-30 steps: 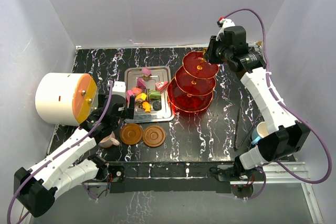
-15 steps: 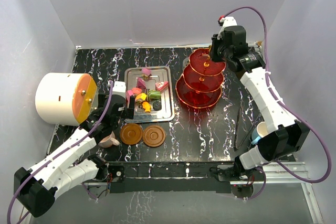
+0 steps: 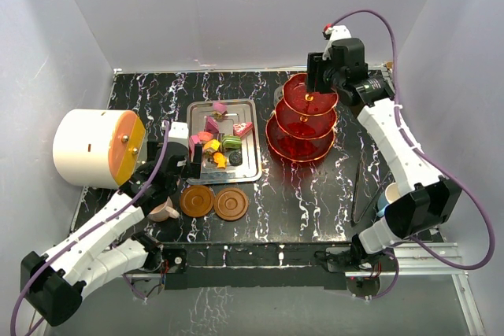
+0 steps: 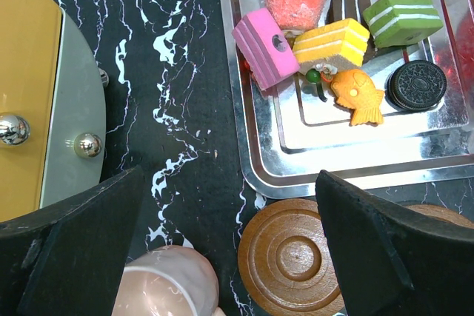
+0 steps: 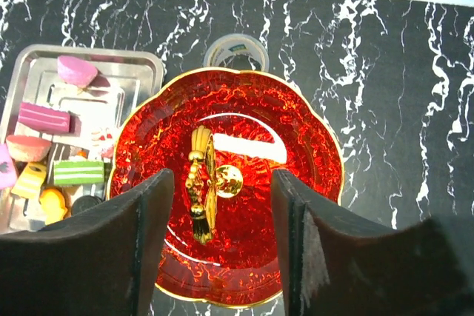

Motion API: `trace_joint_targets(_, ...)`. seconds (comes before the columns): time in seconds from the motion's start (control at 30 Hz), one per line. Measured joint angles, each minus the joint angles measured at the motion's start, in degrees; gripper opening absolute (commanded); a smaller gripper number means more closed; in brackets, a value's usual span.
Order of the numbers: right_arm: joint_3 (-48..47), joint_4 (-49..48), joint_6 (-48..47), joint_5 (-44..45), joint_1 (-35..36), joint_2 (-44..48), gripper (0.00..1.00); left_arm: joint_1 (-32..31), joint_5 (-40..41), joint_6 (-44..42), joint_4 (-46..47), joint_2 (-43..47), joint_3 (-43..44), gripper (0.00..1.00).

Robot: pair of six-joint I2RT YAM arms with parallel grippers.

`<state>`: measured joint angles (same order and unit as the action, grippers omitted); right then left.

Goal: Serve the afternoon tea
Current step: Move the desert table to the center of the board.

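Red three-tier stand (image 5: 296, 153) under right gripper (image 5: 221, 190), arm outstretched, jaws parted around gold handle (image 5: 201, 183); left gripper (image 4: 229, 183) spread wide.

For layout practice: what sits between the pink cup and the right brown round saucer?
The left brown round saucer, flanked by the pink cup and right brown round saucer, in the top view.

Bright, even light; glare on the tray (image 4: 355, 155); pink cup (image 4: 167, 286) perhaps blurred.
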<state>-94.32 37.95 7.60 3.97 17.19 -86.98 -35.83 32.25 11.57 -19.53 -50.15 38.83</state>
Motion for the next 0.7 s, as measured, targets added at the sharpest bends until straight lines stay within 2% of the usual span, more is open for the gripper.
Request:
trace_joint_targets(0.2, 0.0, 4.7, 2.1, 1.9, 0.0, 2.8, 0.78, 0.0, 0.0, 0.0, 0.0, 0.4, 0.0, 0.99)
trace_joint_targets(0.3, 0.5, 6.9, 4.1, 4.5, 0.0, 7.3, 0.82, 0.0, 0.0, 0.0, 0.0, 0.6, 0.0, 0.99)
trace_joint_targets(0.43, 3.9, 8.8, 9.8, 8.9, 0.0, 15.6, 0.83, 0.0, -0.1, 0.0, -0.1, 0.9, 0.0, 0.99)
trace_joint_targets(0.53, 10.8, 10.4, 15.8, 12.1, 0.0, 23.8, 0.82, 0.0, -0.1, 0.3, -0.4, 1.3, 0.0, 0.99)
trace_joint_targets(0.63, 16.3, 16.1, 22.5, 15.5, 0.0, 28.3, 0.82, 0.0, -0.1, 0.4, -0.4, 1.9, 0.0, 0.99)
trace_joint_targets(0.7, 18.4, 19.5, 26.2, 17.4, 0.0, 28.8, 0.75, 0.0, -0.1, 0.4, -0.4, 2.1, 0.0, 0.99)
